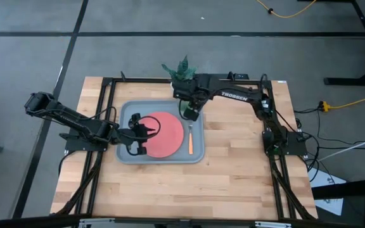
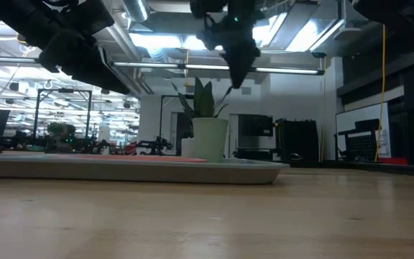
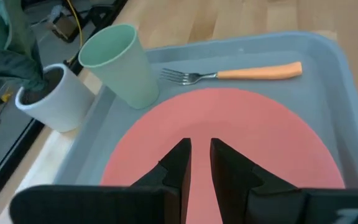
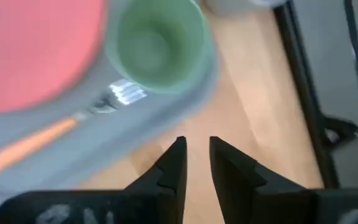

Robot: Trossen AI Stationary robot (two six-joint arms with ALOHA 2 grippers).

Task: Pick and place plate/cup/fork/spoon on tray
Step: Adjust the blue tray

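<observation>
The light blue-grey tray [image 1: 125, 155] lies at the table's middle. The coral-red plate [image 1: 166, 136] lies flat in it. The orange-handled fork [image 1: 190, 140] lies in the tray along the plate's right side. The mint-green cup [image 3: 120, 62] stands upright in the tray's far right corner, also seen from above in the right wrist view [image 4: 157, 43]. My left gripper [image 3: 199, 144] hovers over the plate's left part, slightly open and empty. My right gripper [image 4: 194, 142] hangs well above the cup [image 2: 237, 68], slightly open and empty. The spoon is out of view.
A white pot with a green plant [image 1: 181, 73] stands just beyond the tray's far edge, next to the cup, under my right arm. Bare wooden table [image 1: 189, 187] lies toward the near edge and right of the tray.
</observation>
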